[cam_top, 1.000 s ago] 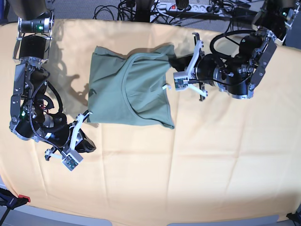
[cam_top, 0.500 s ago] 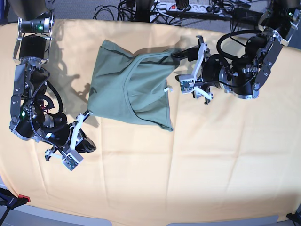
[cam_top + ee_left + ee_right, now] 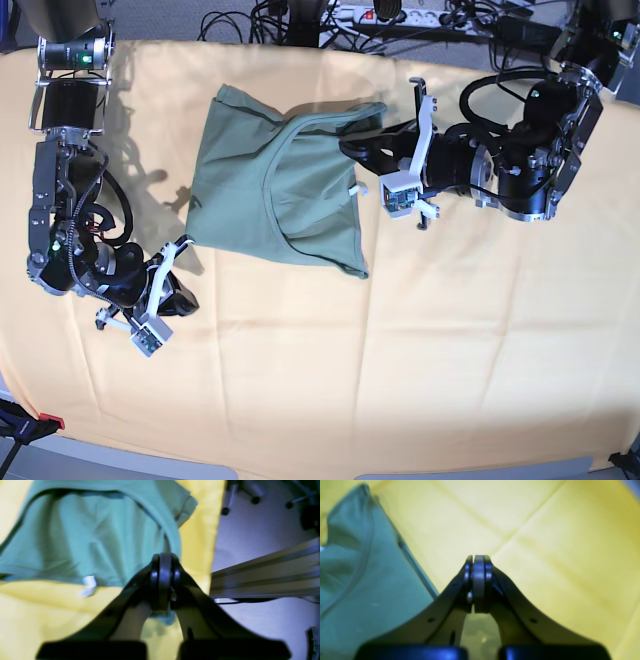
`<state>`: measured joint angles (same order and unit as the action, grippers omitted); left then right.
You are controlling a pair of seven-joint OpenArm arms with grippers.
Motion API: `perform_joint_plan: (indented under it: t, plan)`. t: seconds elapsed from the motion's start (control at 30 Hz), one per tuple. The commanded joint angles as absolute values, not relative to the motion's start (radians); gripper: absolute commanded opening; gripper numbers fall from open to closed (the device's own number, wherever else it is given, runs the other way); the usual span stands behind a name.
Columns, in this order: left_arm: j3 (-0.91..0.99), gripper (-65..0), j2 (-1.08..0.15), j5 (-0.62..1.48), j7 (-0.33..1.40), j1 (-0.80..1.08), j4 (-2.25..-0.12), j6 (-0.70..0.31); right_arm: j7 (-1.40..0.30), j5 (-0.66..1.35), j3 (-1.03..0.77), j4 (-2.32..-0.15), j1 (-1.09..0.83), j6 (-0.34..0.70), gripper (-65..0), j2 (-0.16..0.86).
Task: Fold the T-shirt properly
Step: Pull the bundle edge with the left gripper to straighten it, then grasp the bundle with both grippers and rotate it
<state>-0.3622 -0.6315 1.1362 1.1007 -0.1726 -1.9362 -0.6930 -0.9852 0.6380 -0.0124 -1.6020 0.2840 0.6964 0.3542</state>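
The sage-green T-shirt (image 3: 270, 190) lies partly folded on the yellow-orange cloth (image 3: 450, 330), its neckline curving through the middle. My left gripper (image 3: 352, 150) reaches in from the right to the shirt's upper right edge. In the left wrist view this gripper (image 3: 162, 580) is shut, with green fabric (image 3: 87, 537) showing below the fingertips. My right gripper (image 3: 185, 298) hovers above the cloth just off the shirt's lower left corner. In the right wrist view it (image 3: 478, 582) is shut and holds nothing, with the T-shirt (image 3: 357, 592) to its left.
Cables and a power strip (image 3: 400, 15) lie beyond the table's far edge. An aluminium rail (image 3: 265, 572) runs past the cloth's edge in the left wrist view. A red clamp (image 3: 40, 422) sits at the near left corner.
The left gripper moved slightly left and up, staying near the shirt's upper right edge. The shirt's top had shifted right a moment earlier. The right arm barely moved.
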Motion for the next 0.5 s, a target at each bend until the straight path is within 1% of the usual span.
perform_joint_plan:
  t: [0.0,0.07,0.17,0.27,0.33,0.47]
  plan:
    - [-0.352,-65.0,-0.634,1.184,1.090,-0.181,-1.951,-0.698,-0.957,0.650,-0.010,-1.579,0.314,0.698,-65.0,0.366]
    - [-0.355,-65.0,-0.624,1.240,1.127,-0.172,-1.951,-0.698,-0.945,0.650,0.006,-1.522,0.315,0.698,-65.0,0.366]
    - [-0.372,-65.0,-0.612,1.293,1.158,-0.153,-1.951,-0.698,-0.946,0.648,0.031,-1.493,0.311,0.698,-65.0,0.366]
    - [-0.413,-65.0,-0.613,1.275,1.162,-0.136,-1.951,-0.698,-0.946,0.646,0.062,-1.493,0.311,0.698,-65.0,0.366]
    - [-0.451,-65.0,-0.612,1.204,1.160,-0.136,-1.951,-0.698,-0.946,0.646,0.083,-1.493,0.311,0.698,-65.0,0.366]
    - [-0.498,-65.0,-0.613,0.978,1.102,-0.136,-1.951,-0.698,-0.964,0.630,0.122,-1.493,0.310,0.698,-65.0,0.366]
